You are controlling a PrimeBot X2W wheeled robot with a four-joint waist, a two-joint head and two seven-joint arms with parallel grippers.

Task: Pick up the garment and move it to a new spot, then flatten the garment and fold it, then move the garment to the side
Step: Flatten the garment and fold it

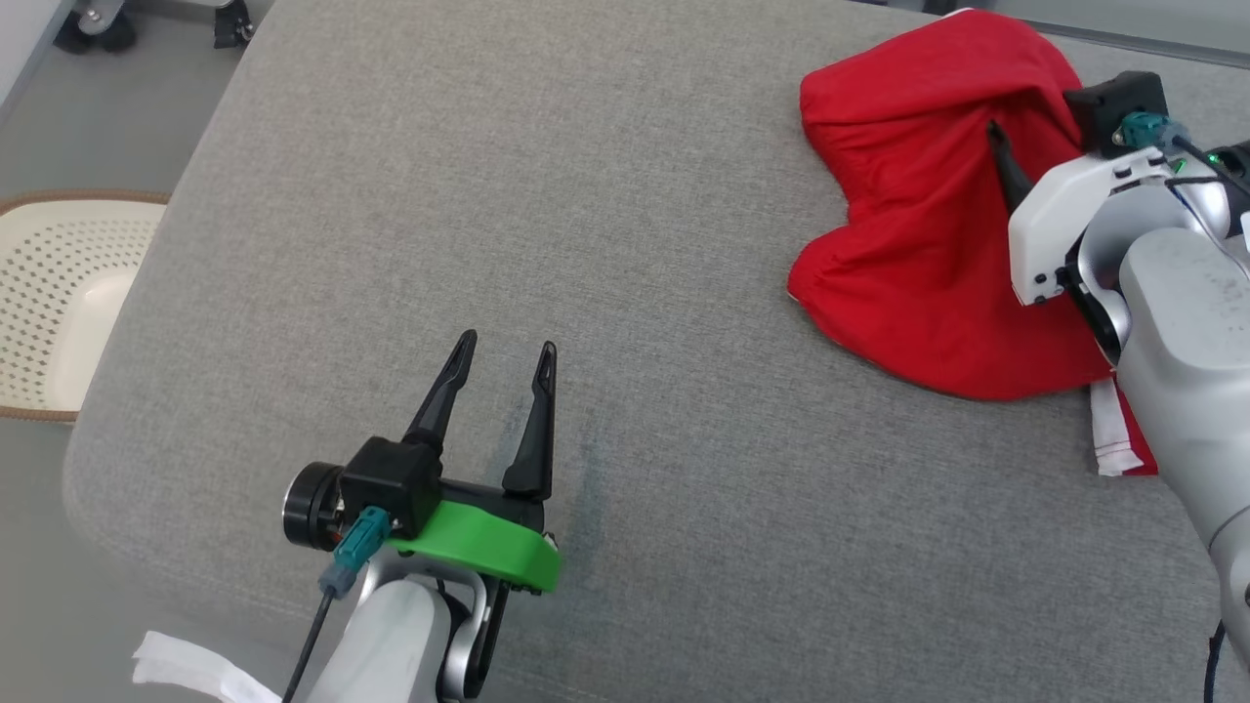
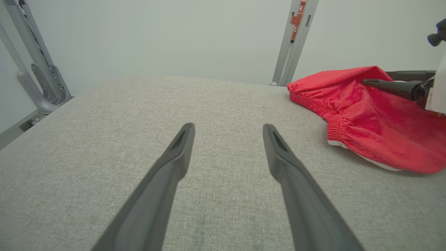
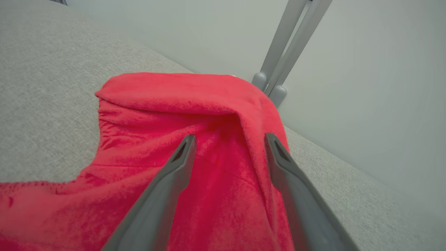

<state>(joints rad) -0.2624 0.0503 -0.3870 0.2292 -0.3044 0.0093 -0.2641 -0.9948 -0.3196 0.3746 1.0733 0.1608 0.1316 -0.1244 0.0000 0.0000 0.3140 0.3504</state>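
**Right tool (image 3: 230,136) open above red garment (image 1: 918,244)**

Right tool's jaws are spread, fingers just above the crumpled garment at the counter's (image 1: 586,195) far edge. Left tool (image 1: 508,342) is open too, well apart over bare counter. Flattening looks next: pinch one hem edge, not the bunched middle.

Head camera looked steeply down on the grey surface (image 1: 625,195). Left wrist camera sat low over it, facing the far wall (image 2: 174,35). Right wrist camera was close above the red garment (image 3: 209,104), common to all three views.
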